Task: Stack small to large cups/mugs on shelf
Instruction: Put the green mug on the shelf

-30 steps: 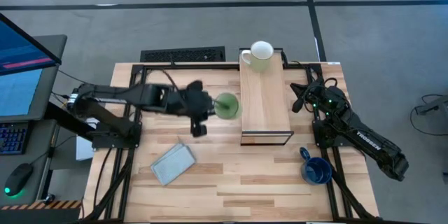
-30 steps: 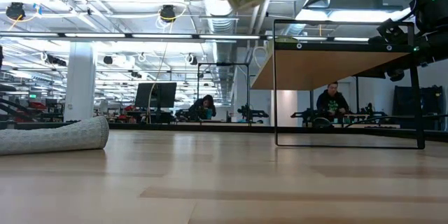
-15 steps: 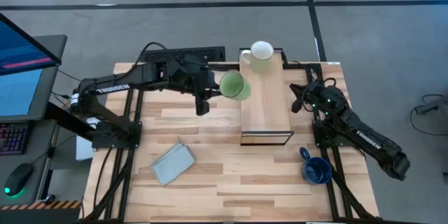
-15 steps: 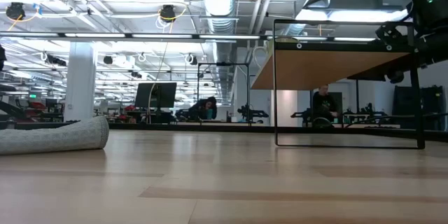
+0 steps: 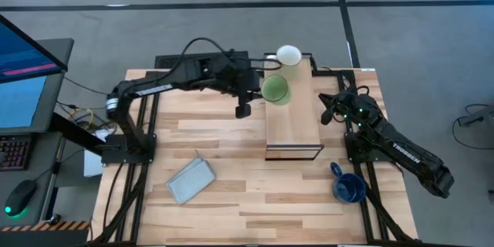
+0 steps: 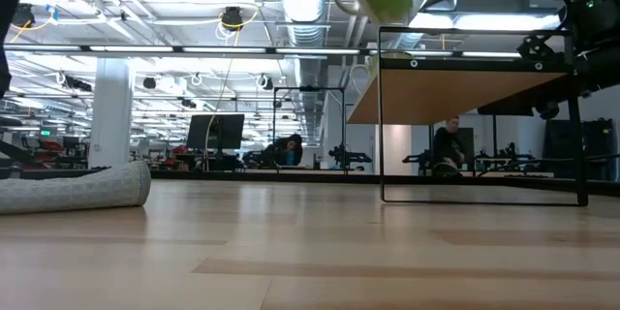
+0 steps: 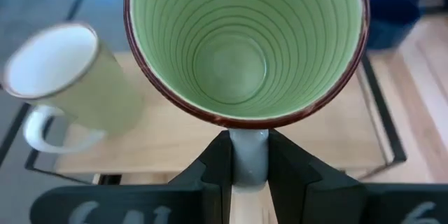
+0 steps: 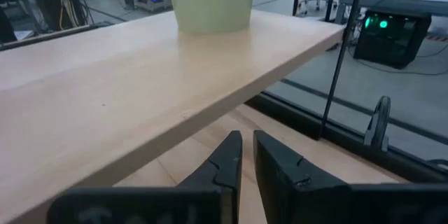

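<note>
The left gripper (image 7: 248, 164) has its jaws clamped on the handle of the green mug (image 5: 275, 89), held in the air over the shelf (image 5: 297, 123), near the white mug (image 5: 288, 56) standing at the shelf's far end. The right gripper (image 8: 245, 157) waits beside the shelf, jaws nearly together on nothing. The low view cuts the green mug off at its top edge. Both mugs look empty. The blue mug (image 5: 349, 188) and a cloth (image 5: 190, 180) lie on the counter (image 5: 255, 201).

Grey-blue folded cloth (image 5: 190, 180) on slatted table (image 5: 231, 208) — keyboard (image 5: 202, 61) behind; monitor (image 5: 27, 85) beside.
</note>
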You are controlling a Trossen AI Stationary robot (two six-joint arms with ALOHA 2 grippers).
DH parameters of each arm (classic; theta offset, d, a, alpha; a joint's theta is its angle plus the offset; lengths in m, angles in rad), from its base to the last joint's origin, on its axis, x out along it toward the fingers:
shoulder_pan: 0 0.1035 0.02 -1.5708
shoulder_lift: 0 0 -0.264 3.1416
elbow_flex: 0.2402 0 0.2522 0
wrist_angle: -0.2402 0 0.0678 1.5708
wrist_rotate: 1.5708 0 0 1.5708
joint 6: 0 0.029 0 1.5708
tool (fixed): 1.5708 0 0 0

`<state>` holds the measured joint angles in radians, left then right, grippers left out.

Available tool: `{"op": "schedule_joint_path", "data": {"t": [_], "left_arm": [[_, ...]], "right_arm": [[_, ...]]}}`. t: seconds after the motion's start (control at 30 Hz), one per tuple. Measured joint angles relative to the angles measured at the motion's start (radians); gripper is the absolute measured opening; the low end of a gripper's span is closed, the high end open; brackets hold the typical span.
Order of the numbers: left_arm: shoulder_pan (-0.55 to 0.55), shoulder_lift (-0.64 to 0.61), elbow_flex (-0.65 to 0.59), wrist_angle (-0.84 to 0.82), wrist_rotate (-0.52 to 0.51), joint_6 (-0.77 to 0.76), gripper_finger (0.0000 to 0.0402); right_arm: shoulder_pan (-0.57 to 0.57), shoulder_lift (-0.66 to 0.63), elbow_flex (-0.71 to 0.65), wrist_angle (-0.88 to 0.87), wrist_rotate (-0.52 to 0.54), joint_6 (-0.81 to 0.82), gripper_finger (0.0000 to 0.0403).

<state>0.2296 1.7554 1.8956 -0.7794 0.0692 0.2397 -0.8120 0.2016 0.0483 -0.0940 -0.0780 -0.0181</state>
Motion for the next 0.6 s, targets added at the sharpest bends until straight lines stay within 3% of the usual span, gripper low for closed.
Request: {"op": "schedule_joint_path", "data": {"t": [0.37,0.6], "left_arm": [[0.044,0.272,0.373,-0.21,-0.005,0.022,0.0049],[0.06,0.362,0.459,-0.255,0.001,0.022,0.0049]], "right_arm": [[0.0,0.001,0.0,-0.001,0.0,0.0,0.006],[0.0,0.002,0.0,-0.001,0.0,0.0,0.006]]}}
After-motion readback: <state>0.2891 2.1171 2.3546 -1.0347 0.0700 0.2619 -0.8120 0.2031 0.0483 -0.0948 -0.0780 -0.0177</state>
